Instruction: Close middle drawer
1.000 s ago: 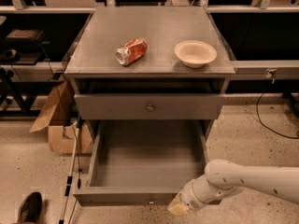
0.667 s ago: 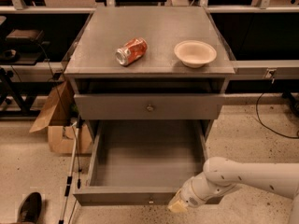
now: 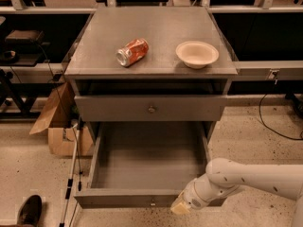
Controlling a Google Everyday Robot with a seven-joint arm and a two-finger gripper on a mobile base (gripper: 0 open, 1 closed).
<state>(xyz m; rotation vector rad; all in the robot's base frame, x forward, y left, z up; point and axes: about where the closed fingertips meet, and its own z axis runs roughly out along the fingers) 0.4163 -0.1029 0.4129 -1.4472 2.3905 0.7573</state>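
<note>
The middle drawer (image 3: 142,161) is seen pulled fully out of the cabinet (image 3: 156,30), below the upper drawer (image 3: 118,109), with its front at the edge nearest the camera. No inward travel has been made over the last second. The gripper (image 3: 182,206) is placed at the right part of that front, just right of the knob (image 3: 152,202) and shifted only slightly from where it was, though whether it is open or closed cannot be told. The push is judged to be barely begun, so the whole closing stroke is left to be done.
</note>
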